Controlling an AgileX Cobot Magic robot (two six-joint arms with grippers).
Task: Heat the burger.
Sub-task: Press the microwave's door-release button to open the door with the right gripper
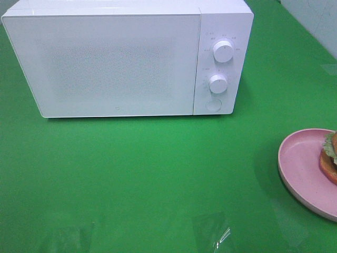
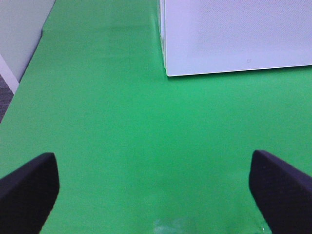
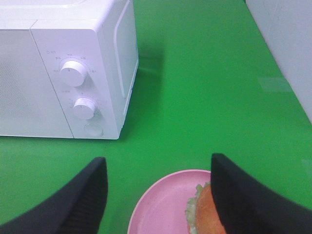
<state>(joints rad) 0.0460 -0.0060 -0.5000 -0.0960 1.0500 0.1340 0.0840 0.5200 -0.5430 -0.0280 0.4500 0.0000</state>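
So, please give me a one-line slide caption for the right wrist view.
Open right end effector facing the burger on its pink plate, closed white microwave beyond.

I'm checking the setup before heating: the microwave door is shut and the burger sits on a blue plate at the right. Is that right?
One thing is wrong: the plate is pink, not blue, as the exterior high view shows. The microwave door is shut, and the burger does sit on that plate at the right.

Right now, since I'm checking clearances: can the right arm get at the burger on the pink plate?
Probably yes: the right gripper is open, and the burger lies close by on the pink plate, nothing between them.
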